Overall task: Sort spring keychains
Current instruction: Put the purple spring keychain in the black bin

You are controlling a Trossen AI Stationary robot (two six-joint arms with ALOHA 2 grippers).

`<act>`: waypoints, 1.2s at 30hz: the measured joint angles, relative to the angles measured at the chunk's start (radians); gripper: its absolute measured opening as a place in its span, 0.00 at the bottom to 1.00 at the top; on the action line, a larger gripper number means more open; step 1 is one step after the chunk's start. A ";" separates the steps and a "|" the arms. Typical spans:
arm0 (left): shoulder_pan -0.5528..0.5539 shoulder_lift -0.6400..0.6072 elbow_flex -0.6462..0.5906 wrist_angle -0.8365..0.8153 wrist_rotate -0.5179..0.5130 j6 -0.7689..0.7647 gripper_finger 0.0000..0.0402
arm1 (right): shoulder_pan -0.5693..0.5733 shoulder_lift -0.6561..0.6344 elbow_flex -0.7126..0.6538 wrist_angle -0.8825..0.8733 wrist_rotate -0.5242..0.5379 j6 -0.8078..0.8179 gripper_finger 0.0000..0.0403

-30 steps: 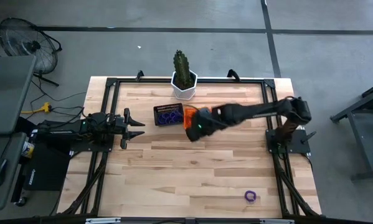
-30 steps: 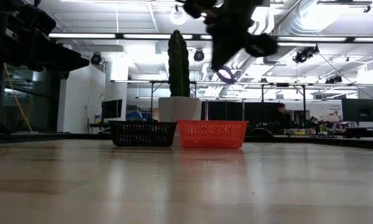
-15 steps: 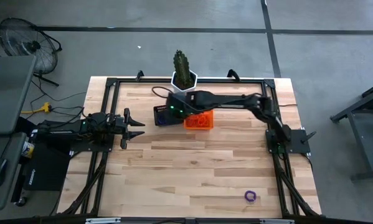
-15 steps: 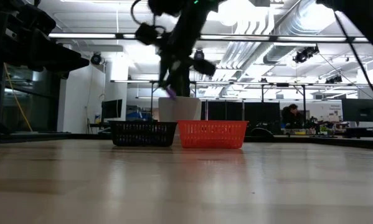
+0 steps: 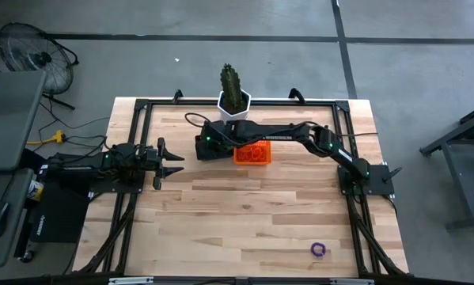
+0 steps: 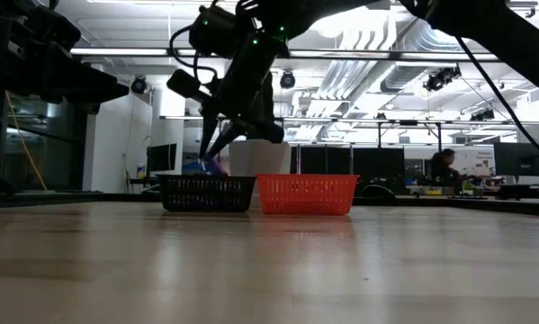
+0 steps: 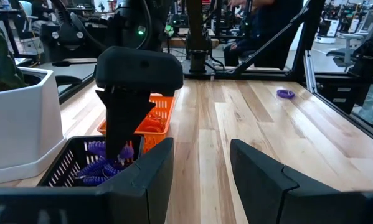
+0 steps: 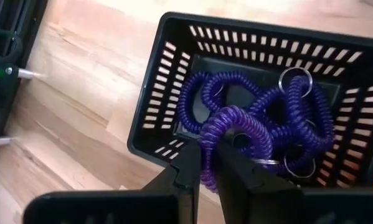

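Observation:
My right gripper [image 8: 210, 160] hangs over the black mesh basket [image 5: 202, 152], shut on a purple spring keychain [image 6: 211, 166]. Several more purple spring keychains [image 8: 286, 118] lie in a tangle on that basket's floor. The orange mesh basket [image 5: 252, 153], right beside it, holds orange spring keychains [image 7: 150, 127]. One purple spring keychain [image 5: 319, 250] lies flat on the table near the front right corner. My left gripper [image 5: 174, 164] waits open at the table's left side, level, pointing toward the baskets. My right gripper pinches one stretch of the purple keychain's coil [image 8: 206, 146] between its two fingers. The fingers slant down from the table's right side. The coil arches out below the fingertips [image 8: 189, 163], inside the black basket's rim; whether it rests on the keychains beneath, I cannot tell.
A cactus in a white pot [image 5: 234, 101] stands just behind the baskets at the far edge. A black frame rail [image 5: 134, 119] runs round the tabletop. Bare wood [image 5: 244, 222] stretches from the baskets to the near edge.
My right gripper has swung from above the orange basket toward the table's left and come down over the black basket, carrying the purple keychain with it. The keychain now hangs at the black basket's rim instead of high above the baskets.

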 joint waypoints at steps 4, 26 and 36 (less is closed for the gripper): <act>0.000 0.000 0.000 0.000 0.000 0.000 0.39 | 0.000 0.000 0.000 -0.001 0.026 0.001 0.14; 0.000 0.000 0.000 0.000 0.000 0.000 0.39 | 0.029 -0.051 0.000 -0.042 0.093 -0.077 0.57; 0.000 0.000 0.000 0.000 0.000 0.000 0.39 | 0.095 -0.152 0.000 -0.249 0.144 -0.204 0.56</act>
